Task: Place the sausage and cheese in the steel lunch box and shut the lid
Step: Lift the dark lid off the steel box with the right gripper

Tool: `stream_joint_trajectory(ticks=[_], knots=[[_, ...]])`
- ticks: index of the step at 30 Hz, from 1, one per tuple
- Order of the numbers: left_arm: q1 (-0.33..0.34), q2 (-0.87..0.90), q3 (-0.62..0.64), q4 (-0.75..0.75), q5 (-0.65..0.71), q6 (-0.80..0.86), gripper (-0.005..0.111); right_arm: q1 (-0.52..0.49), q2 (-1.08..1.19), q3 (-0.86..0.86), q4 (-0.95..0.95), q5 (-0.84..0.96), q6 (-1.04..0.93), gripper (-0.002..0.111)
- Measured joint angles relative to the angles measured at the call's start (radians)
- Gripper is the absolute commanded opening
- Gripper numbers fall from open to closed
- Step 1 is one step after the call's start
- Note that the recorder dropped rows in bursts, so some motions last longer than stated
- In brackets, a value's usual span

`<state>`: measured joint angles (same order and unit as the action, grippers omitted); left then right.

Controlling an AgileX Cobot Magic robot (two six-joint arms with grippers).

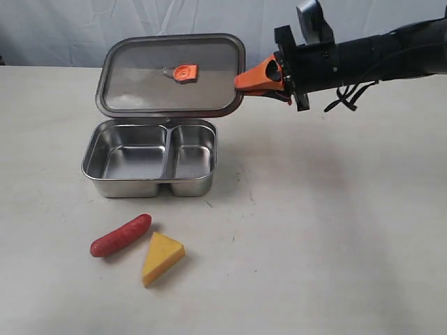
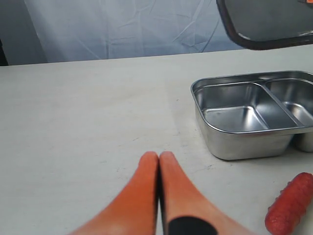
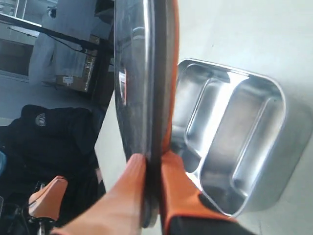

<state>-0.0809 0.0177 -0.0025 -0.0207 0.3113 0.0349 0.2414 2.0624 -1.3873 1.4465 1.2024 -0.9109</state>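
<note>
The steel lunch box sits open on the table, both compartments empty; it also shows in the left wrist view and the right wrist view. My right gripper is shut on the right edge of the lid, held in the air above and behind the box, tilted toward the camera, its orange valve showing. The lid appears edge-on between the fingers. The red sausage and the cheese wedge lie in front of the box. My left gripper is shut and empty, well above the table.
A pale cloth backdrop hangs behind the table. The right arm reaches in from the upper right. The sausage's end lies well to the right of the left fingers. Bare tabletop stretches right of the box.
</note>
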Motion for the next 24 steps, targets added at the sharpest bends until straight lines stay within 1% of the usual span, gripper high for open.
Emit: stream_joint_trajectory(ticks=[5, 7, 9, 10, 13, 16, 17, 18, 19, 22, 23, 24], knots=[[0.0, 0.0, 0.0, 0.0, 0.0, 0.0, 0.0, -0.085, -0.118, 0.0, -0.102, -0.074, -0.006, -0.001], [0.0, 0.0, 0.0, 0.0, 0.0, 0.0, 0.0, -0.124, -0.199, 0.0, -0.182, -0.125, -0.008, -0.001], [0.0, 0.0, 0.0, 0.0, 0.0, 0.0, 0.0, -0.143, -0.288, 0.0, -0.31, -0.201, -0.008, -0.001], [0.0, 0.0, 0.0, 0.0, 0.0, 0.0, 0.0, -0.142, -0.339, 0.0, -0.419, -0.248, -0.008, -0.001], [0.0, 0.0, 0.0, 0.0, 0.0, 0.0, 0.0, -0.127, -0.41, 0.0, -0.621, -0.292, -0.006, -0.001], [0.0, 0.0, 0.0, 0.0, 0.0, 0.0, 0.0, -0.086, -0.467, 0.0, -0.835, -0.316, -0.006, -0.001], [0.0, 0.0, 0.0, 0.0, 0.0, 0.0, 0.0, -0.051, -0.487, 0.0, -0.966, -0.323, 0.01, -0.001], [0.0, 0.0, 0.0, 0.0, 0.0, 0.0, 0.0, -0.024, -0.496, 0.0, -1.036, -0.327, 0.023, -0.001], [0.0, 0.0, 0.0, 0.0, 0.0, 0.0, 0.0, 0.017, -0.501, 0.0, -1.154, -0.327, 0.048, -0.001], [0.0, 0.0, 0.0, 0.0, 0.0, 0.0, 0.0, 0.138, -0.499, 0.0, -1.383, -0.304, 0.082, -0.001], [0.0, 0.0, 0.0, 0.0, 0.0, 0.0, 0.0, 0.201, -0.492, 0.0, -1.493, -0.303, 0.109, -0.001], [0.0, 0.0, 0.0, 0.0, 0.0, 0.0, 0.0, 0.244, -0.483, 0.0, -1.557, -0.303, 0.129, -0.001]])
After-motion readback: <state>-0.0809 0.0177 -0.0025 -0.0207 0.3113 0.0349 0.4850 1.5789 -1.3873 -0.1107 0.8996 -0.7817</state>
